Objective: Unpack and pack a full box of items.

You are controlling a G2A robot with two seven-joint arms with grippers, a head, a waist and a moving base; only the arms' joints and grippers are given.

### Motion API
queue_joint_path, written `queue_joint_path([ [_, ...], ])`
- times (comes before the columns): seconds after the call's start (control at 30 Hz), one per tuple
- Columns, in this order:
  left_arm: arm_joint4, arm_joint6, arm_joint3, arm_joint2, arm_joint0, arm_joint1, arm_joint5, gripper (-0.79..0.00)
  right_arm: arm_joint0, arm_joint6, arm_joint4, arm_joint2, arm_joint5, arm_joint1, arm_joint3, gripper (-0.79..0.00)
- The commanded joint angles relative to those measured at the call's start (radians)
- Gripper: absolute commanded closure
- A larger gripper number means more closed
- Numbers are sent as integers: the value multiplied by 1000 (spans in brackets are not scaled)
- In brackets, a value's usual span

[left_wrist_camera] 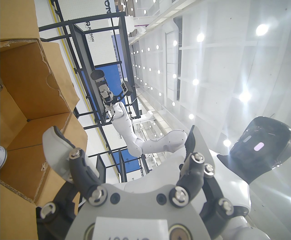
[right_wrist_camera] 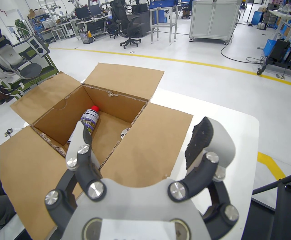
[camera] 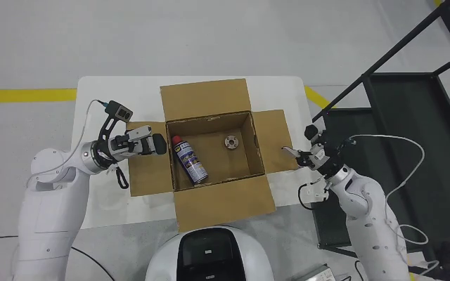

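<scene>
White table (camera: pixel 105 91) under both arms. Left gripper (camera: pixel 159 139) spread wide, empty, above the box's (camera: pixel 211 105) left flap; right gripper (right_wrist_camera: pixel 141 125) wide by the right flap. Spray can (camera: pixel 190 160) and metal ring (camera: pixel 230 141) lie inside.

White table (camera: pixel 105 91); black metal rack (camera: pixel 394 105) beside it; yellow floor line (camera: pixel 35 95).

Robotics lab in a large hall: pale glossy floor (right_wrist_camera: pixel 204 79) with a yellow line (right_wrist_camera: pixel 181 61), office chairs (right_wrist_camera: pixel 129 27) at far desks with monitors (right_wrist_camera: pixel 81 11), a metal-framed cabinet (right_wrist_camera: pixel 213 20), a black rack (camera: pixel 408 105) at right, and high ceiling lights (left_wrist_camera: pixel 261 29).
</scene>
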Motion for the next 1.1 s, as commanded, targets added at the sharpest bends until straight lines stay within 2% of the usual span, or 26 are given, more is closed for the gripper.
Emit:
queue_joint_path([
  [0.0, 0, 0, 0, 0, 0, 0, 0, -785, 0, -1, 0, 0, 0, 0, 0, -785],
  [0.33, 0, 0, 0, 0, 0, 0, 0, -785, 1, 7, -6, -4, 0, 0, -2, -785],
  [0.53, 0, 0, 0, 0, 0, 0, 0, -785, 128, 219, -31, -126, 32, 1, -40, -785],
  [0.63, 0, 0, 0, 0, 0, 0, 0, -785, 237, 379, -65, -204, -4, 4, -27, -785],
  [0.77, 0, 0, 0, 0, 0, 0, 0, -785, 365, 543, -140, -306, -123, 10, 18, -785],
  [0.93, 0, 0, 0, 0, 0, 0, 0, -785, 475, 631, -149, -383, -236, 15, 121, -785],
  [1.07, 0, 0, 0, 0, 0, 0, 0, -785, 541, 661, -134, -452, -236, 25, 161, -785],
])
